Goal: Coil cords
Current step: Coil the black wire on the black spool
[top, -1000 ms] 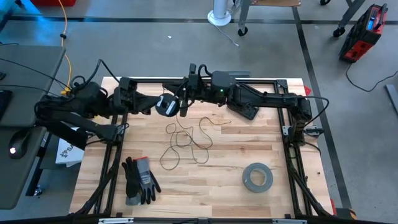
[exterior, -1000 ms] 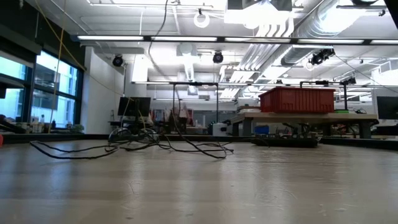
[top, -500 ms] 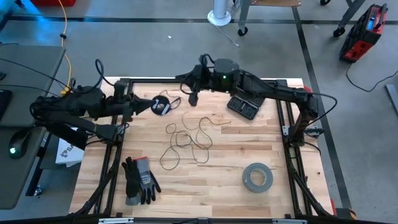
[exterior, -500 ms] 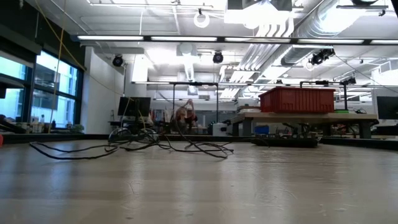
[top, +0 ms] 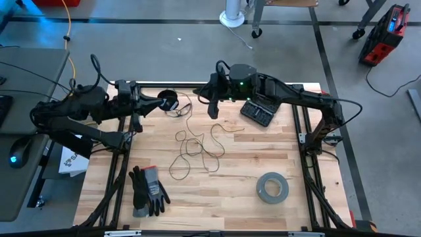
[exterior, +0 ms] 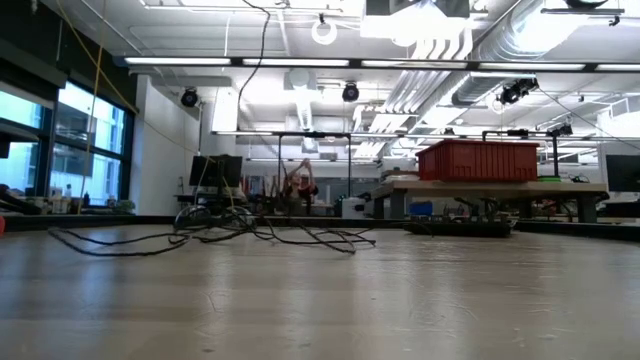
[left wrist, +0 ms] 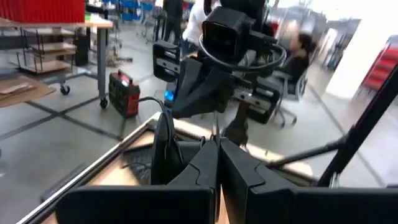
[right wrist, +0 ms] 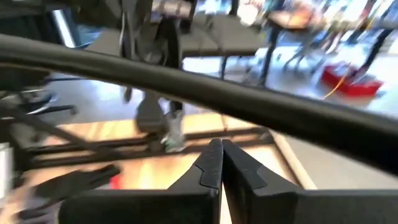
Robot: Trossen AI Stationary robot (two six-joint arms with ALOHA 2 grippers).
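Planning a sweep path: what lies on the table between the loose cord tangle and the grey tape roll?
Only bare wood, in the high view: the cord tangle and tape roll lie apart with nothing between.

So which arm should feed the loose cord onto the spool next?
Probably the right: its gripper hangs well above the loose cord, while the left gripper is busy at the spool.

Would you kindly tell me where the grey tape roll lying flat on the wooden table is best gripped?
On the grey tape roll, pinch one wall of the ring, coming straight down: it lies flat with its hole facing up, so one pincer finger fits inside, one outside.
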